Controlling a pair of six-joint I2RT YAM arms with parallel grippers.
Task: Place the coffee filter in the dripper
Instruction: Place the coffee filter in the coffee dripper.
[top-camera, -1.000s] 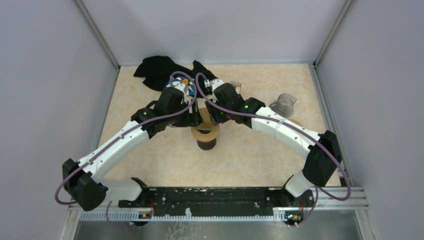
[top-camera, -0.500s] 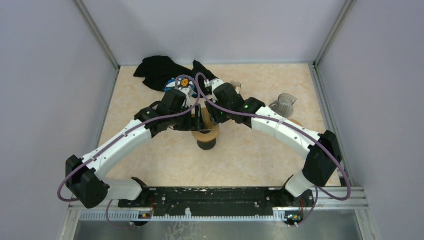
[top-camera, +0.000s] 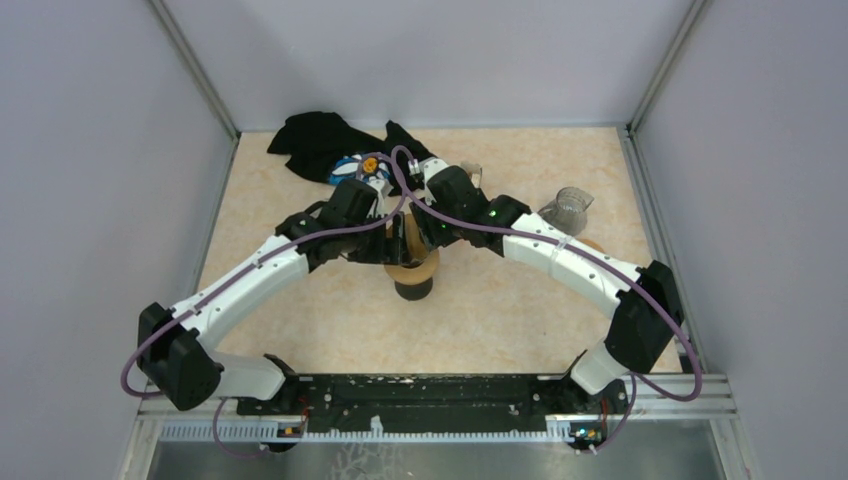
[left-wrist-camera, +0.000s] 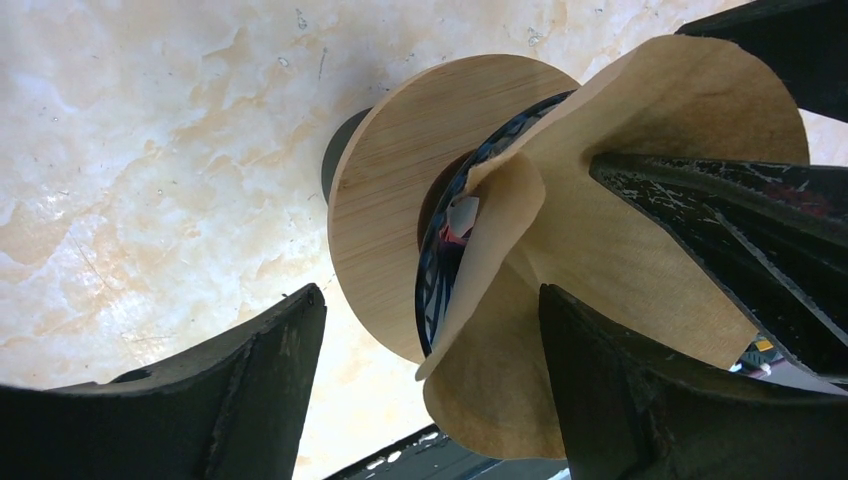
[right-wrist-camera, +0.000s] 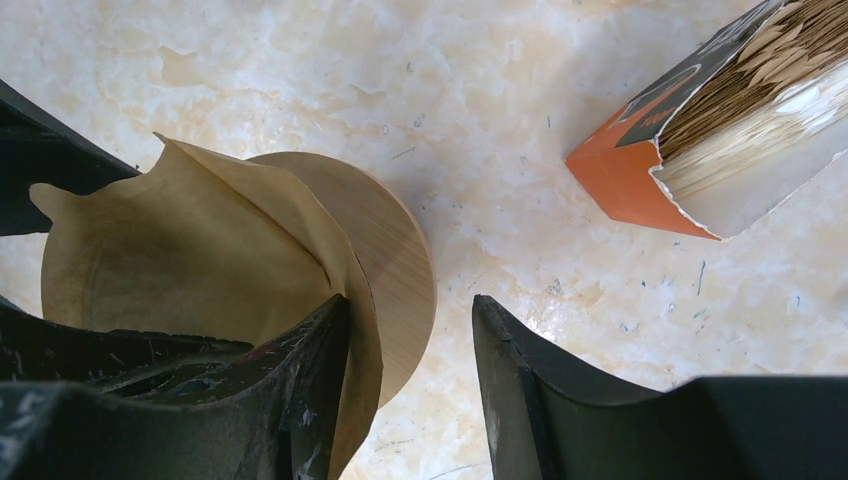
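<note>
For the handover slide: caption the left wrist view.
Open left gripper straddles folded brown filter at the wooden-collared dripper.

Both arms meet over the dripper (top-camera: 412, 272) at mid-table, so the room above it is crowded: the left gripper (left-wrist-camera: 430, 330) and right gripper (right-wrist-camera: 412, 310) hang close together, with the paper filter (left-wrist-camera: 640, 250) between them. The near half of the table (top-camera: 500, 320) is free. A black cloth (top-camera: 315, 140) fills the far left corner, and a glass jug (top-camera: 568, 208) and a filter box (right-wrist-camera: 640, 185) stand to the right
</note>
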